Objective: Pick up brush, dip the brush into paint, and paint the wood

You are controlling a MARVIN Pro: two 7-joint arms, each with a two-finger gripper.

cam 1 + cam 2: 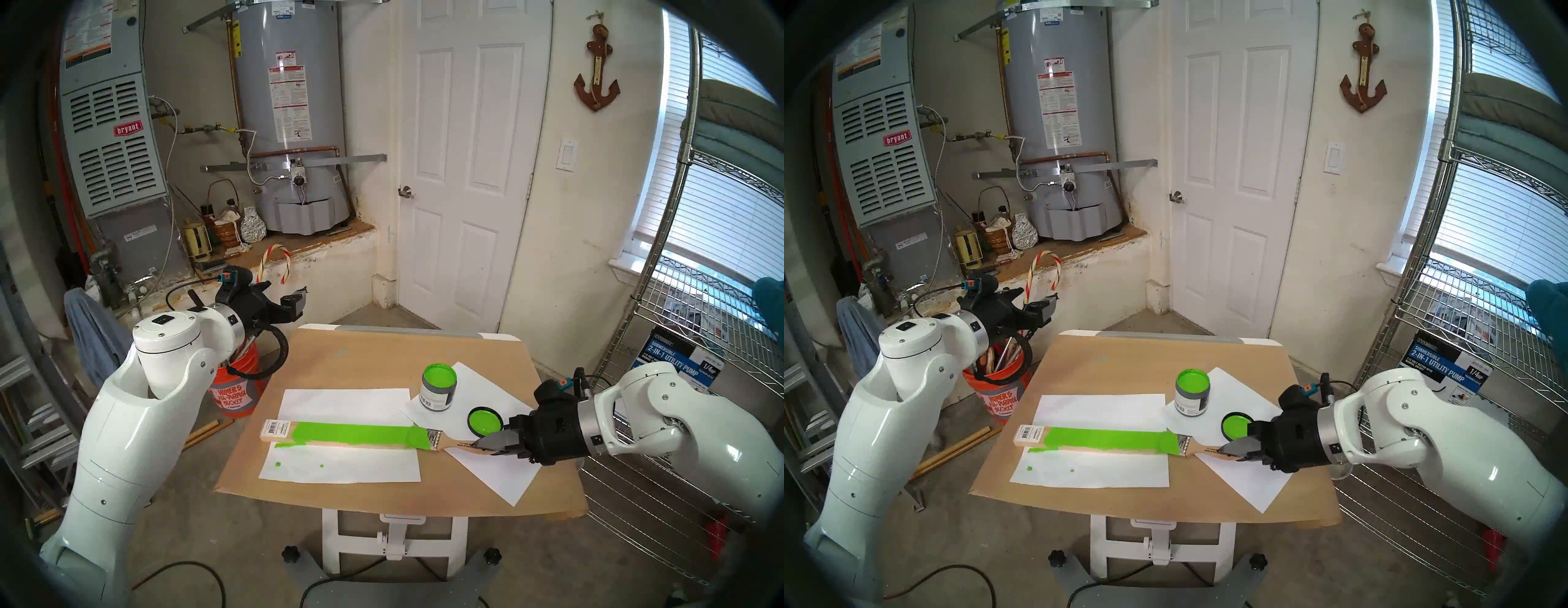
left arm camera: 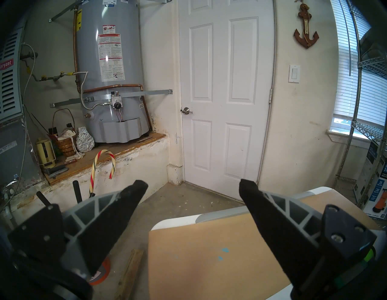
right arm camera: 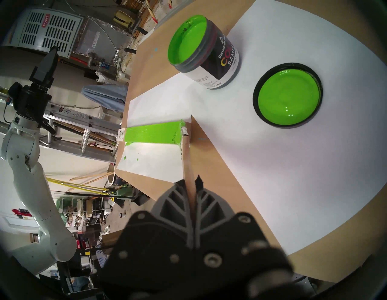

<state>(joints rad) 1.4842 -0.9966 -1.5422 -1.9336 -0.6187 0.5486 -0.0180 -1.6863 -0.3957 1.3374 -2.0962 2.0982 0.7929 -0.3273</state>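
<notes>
**A:** Where does everything sit relative to the wood?

**B:** The right gripper is clenched on the handle of the brush, just off the board's end opposite the barcode sticker. The bristles rest on that end. The paint jar stands open behind that same end, its lid nearer the gripper, wet side up. The left gripper hangs released, well away beyond the sticker end.

**A:** What could go wrong?

**B:** The board lies loose on the white paper, with nothing holding it, so I think a hard stroke could push it along or skew it. Green has already run over its near edge beside the sticker, with two drops on the paper; an overloaded brush would probably add more.

**A:** And the lid?

**B:** It's close to the wrist. A careless swing back toward the jar might clip it, or tip the jar itself.
</notes>
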